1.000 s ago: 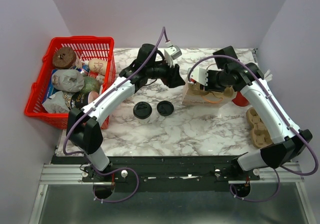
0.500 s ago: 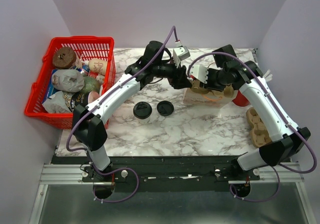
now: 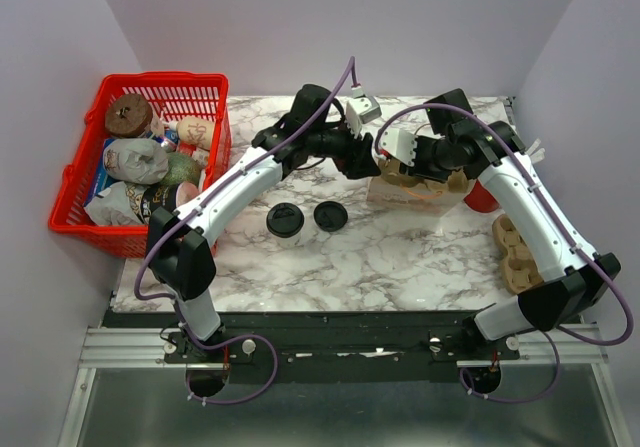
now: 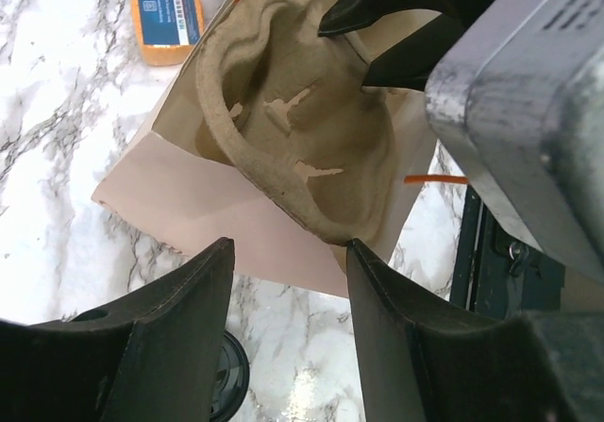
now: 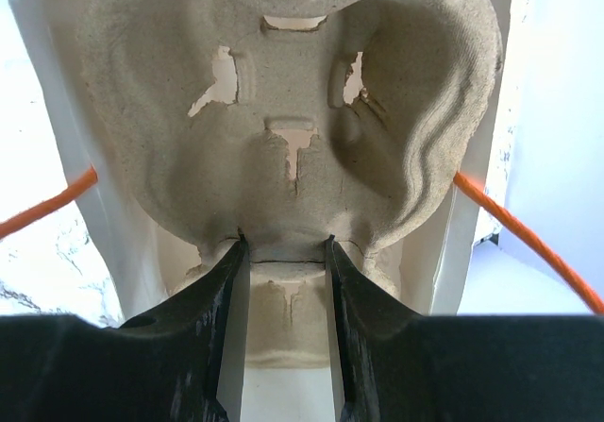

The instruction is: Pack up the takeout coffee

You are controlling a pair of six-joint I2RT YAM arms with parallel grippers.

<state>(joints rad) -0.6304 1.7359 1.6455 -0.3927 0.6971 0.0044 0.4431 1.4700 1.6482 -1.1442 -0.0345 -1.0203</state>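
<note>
- Clear only from above: coffee cup (image 3: 285,219), round black lid on, upright on the marble table (image 3: 400,257). Left of and nearer than the paper bag (image 3: 395,195), well apart from both grippers. Just right of it, a loose flat lid (image 3: 331,215).
- Also only from above: red mesh basket (image 3: 75,229) of wrapped goods at the far left, a red cup (image 3: 482,198) right of the bag, a second pulp tray (image 3: 518,255) by the right edge.
- Only from the left wrist: left gripper (image 4: 288,252) open and empty, hovering over the bag's edge without touching. Past the bag, an orange packet (image 4: 165,16) with a blue barcode label. Low in that view, a dark round rim; cup or loose lid, impossible to tell.
- Only from the right wrist: right gripper (image 5: 283,280) closed on the cup carrier (image 5: 283,110) inside the bag, its wide middle bridge pinched between both fingers (image 5: 222,337).
- Carrier of rough, fibrous moulded pulp, with rounded wells and torn slits. Bag of smooth pale paper with orange string handles (image 5: 514,224). Table glossy and grey-veined.
- Carrier filling nearly the whole bag mouth, little slack at the paper walls. Open marble between cup and bag, and on toward the near edge.
</note>
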